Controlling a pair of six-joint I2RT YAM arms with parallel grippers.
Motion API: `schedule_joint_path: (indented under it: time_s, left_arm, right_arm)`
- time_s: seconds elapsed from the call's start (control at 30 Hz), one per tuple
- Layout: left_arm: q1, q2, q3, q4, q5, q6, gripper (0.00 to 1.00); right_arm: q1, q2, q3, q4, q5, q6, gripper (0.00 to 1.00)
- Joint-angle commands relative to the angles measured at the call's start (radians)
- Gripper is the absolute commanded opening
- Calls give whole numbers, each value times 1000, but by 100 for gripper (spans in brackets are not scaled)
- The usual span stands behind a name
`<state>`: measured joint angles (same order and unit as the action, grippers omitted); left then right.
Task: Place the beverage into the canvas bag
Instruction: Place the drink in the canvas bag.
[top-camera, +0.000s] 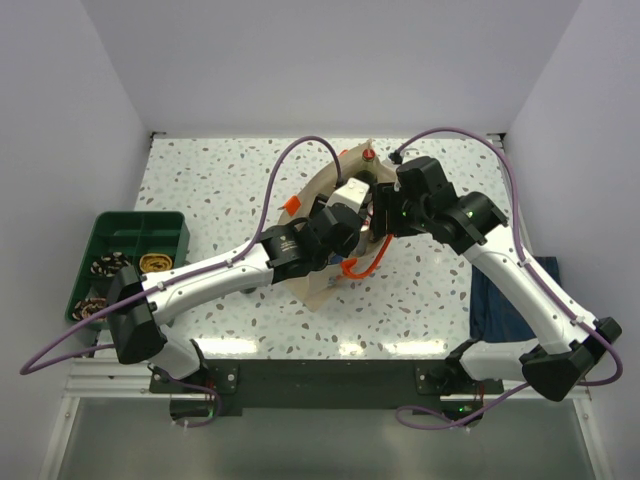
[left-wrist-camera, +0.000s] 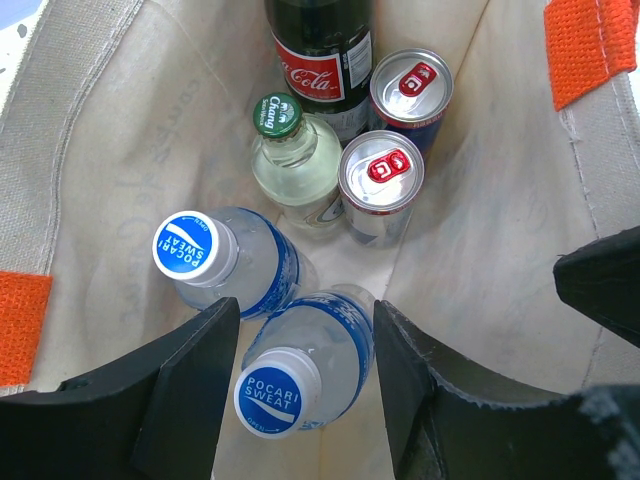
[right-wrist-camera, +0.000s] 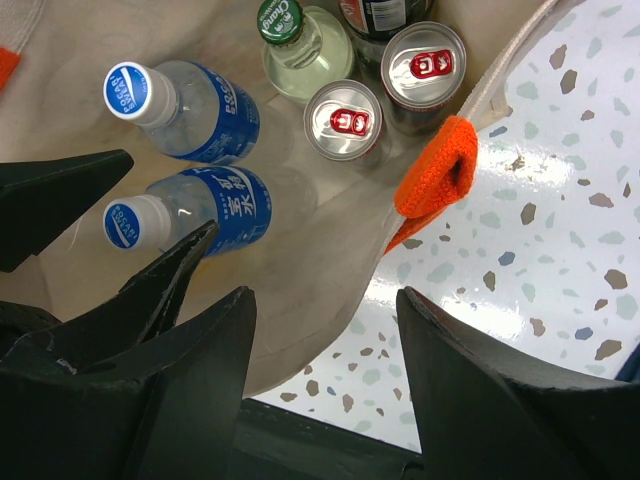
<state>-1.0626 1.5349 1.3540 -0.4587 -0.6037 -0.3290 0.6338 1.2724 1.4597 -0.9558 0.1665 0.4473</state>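
The beige canvas bag (top-camera: 322, 288) stands mid-table with both grippers over its mouth. My left gripper (left-wrist-camera: 305, 312) reaches down into the bag and is open. A Pocari Sweat bottle (left-wrist-camera: 300, 375) with a blue cap leans between and below the fingers (left-wrist-camera: 190, 390). It also shows in the right wrist view (right-wrist-camera: 200, 212). A second Pocari bottle (left-wrist-camera: 205, 255), a green-capped bottle (left-wrist-camera: 290, 160), two cans (left-wrist-camera: 382, 180) and a Coca-Cola bottle (left-wrist-camera: 320, 50) stand deeper in the bag. My right gripper (right-wrist-camera: 325, 300) is open and straddles the bag's rim (right-wrist-camera: 300, 290).
An orange strap handle (right-wrist-camera: 440, 175) hangs over the bag's edge above the speckled table (right-wrist-camera: 560, 230). A green compartment tray (top-camera: 105, 228) with small items sits at the left. A dark blue cloth (top-camera: 500, 300) lies at the right, under the right arm.
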Motion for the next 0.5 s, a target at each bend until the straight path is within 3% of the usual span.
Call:
schedule_joint_path:
  time_s: [0.0, 0.47]
  left_arm:
    - [-4, -38, 39, 3, -18, 11, 61]
    - [-5, -35, 43, 8, -18, 19, 61]
  right_arm:
    - [0, -1, 14, 31, 11, -12, 63]
    - [-2, 8, 25, 32, 10, -13, 63]
